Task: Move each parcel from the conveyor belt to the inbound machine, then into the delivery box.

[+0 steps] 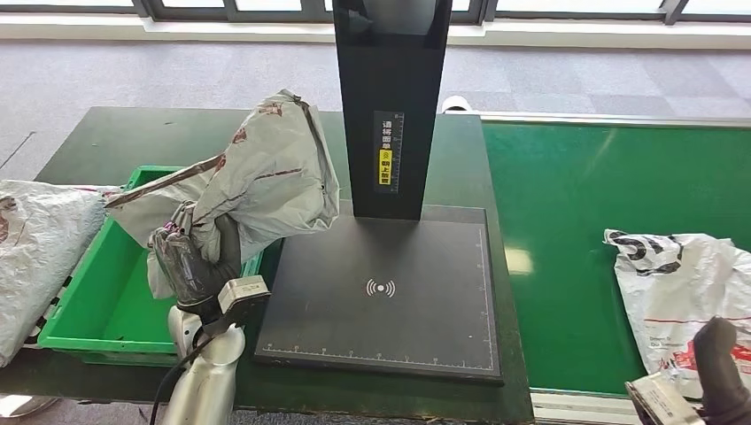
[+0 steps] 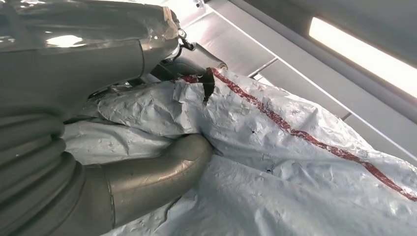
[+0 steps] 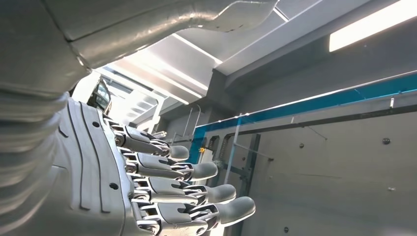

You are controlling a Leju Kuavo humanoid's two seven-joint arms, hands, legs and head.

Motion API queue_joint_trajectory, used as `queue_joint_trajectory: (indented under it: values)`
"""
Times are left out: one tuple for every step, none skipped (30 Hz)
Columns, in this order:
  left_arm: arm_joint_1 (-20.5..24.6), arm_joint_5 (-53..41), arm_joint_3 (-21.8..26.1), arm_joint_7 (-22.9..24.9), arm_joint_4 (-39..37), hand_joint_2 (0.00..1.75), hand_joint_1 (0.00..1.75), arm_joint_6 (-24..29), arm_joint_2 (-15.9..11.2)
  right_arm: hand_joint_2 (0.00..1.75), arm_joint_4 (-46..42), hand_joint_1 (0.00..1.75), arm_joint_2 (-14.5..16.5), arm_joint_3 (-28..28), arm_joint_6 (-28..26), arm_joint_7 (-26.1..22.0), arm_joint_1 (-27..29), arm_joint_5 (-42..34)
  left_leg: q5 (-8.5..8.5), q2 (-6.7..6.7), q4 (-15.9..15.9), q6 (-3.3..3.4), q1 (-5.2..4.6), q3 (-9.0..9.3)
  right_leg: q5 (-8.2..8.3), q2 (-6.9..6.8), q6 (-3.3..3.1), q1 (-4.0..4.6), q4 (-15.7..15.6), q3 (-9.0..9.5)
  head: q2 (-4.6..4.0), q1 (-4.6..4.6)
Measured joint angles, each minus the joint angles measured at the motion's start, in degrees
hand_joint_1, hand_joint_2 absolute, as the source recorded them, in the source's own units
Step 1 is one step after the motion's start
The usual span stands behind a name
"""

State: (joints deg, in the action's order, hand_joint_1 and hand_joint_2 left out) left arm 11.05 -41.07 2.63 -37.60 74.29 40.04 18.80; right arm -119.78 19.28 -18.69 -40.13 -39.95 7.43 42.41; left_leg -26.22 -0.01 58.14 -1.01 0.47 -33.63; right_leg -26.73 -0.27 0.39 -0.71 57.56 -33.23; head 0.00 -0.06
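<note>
Your left hand (image 1: 197, 257), low and left of centre in the head view, is closed around a grey parcel (image 1: 257, 177) with dark red tape; in the left wrist view the thick thumb (image 2: 162, 172) presses into the crinkled plastic. This held parcel hangs above the right rim of the green delivery box (image 1: 106, 301), and part of it is over the left edge of the black inbound machine (image 1: 390, 292), whose dark column stands at the upper centre.

Your right hand (image 1: 722, 372) is at the lower right corner of the head view, just beside a white parcel (image 1: 682, 283) that lies on the green conveyor belt (image 1: 576, 195). In the right wrist view its fingers (image 3: 196, 172) are spread and straight, and they hold nothing.

Another pale bag (image 1: 35, 257) lies at the left edge of the frame, touching the box's left side.

I judge the step to be the drop into the delivery box. What could go wrong: the parcel is soft and bulky, and much of it is still right of the box rim, so if you let go now it may catch on the rim and slide onto the desk (image 1: 115, 133) or the machine plate. The slippery plastic could also slide out of the grip too early. Bring it further toward the left of the frame before you release.
</note>
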Motion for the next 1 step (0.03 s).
queue_joint_trajectory:
  values:
    - [0.0,-0.4,0.1,0.1,-0.1,1.75,1.75,0.0,0.0,1.75,0.0,0.0,0.0,0.0,0.0,0.0,0.0,0.0,0.0,0.0,0.0,0.0,0.0,0.0,0.0,0.0,0.0,0.0,0.0,0.0,0.0,0.0]
